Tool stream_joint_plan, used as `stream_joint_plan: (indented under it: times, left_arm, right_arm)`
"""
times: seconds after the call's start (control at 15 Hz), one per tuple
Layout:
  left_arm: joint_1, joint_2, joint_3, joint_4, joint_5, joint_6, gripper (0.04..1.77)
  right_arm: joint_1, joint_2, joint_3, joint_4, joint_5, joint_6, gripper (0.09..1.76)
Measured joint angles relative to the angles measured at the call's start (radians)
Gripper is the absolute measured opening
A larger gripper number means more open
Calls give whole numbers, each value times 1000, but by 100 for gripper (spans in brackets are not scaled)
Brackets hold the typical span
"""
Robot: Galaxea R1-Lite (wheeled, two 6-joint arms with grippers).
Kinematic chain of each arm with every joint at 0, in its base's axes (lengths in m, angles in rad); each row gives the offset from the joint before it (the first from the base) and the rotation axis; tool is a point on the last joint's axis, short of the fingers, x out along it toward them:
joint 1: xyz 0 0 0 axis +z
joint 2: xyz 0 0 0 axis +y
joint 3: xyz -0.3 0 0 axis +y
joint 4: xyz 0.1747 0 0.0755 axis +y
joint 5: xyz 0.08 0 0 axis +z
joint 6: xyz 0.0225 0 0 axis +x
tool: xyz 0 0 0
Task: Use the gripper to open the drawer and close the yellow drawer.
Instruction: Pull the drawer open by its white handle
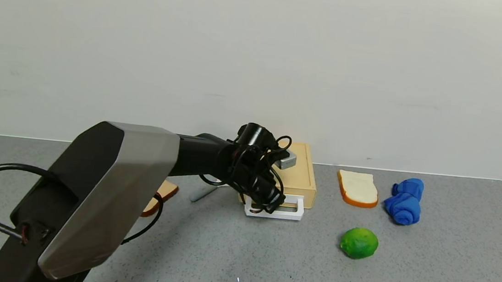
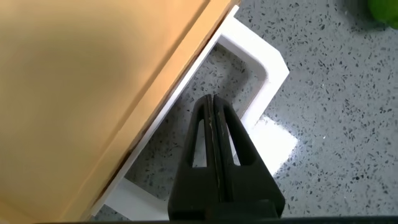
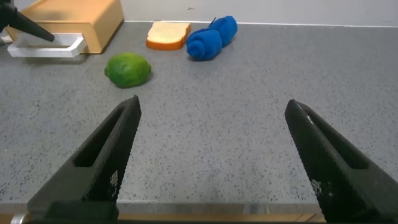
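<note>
Nearest the robot, the right gripper (image 3: 211,162) is seen only in its own wrist view, fingers spread wide apart over bare grey counter (image 1: 450,271), holding nothing. A bit further out a green lime (image 1: 359,243) is sat on the counter, well apart from everything else.

Past that, the left gripper (image 2: 213,124) is lowered to the drawer's white loop handle (image 1: 292,209). Its 2 fingers are pressed together, tip poked down inside the loop; whether the handle is actually touched can't be told. The drawer (image 1: 301,173) is laid flat near the wall, long axis running from the wall toward the robot, handle end pointed at the robot. Its left half is blocked in the head view by the gripper's wrist and cables, so how far the tray is slid out can't really be made out.

Off to the right, a bread slice (image 1: 358,188) and a rolled blue cloth (image 1: 404,201) are lined up beside each other. A tan object (image 1: 160,197) is half hidden behind the left arm.
</note>
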Motion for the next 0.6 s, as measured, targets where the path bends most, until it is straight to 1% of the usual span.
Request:
stream_joint_plan:
  times: [0.13,0.27,0.47,0.6]
  left_arm:
    - [-3,3,1,0,11,-58,11]
    - [-9,7,1,-10,52,-100,11]
    - [-18,13,4,-59,100,-201,11]
    - [-21,16,5,-60,147,-217,11]
  right_arm:
    - [0,0,0,0,0,1,171]
    - [0,0,0,0,0,0,171]
    - [0,0,0,0,0,0,171]
    - [0,0,0,0,0,0,171]
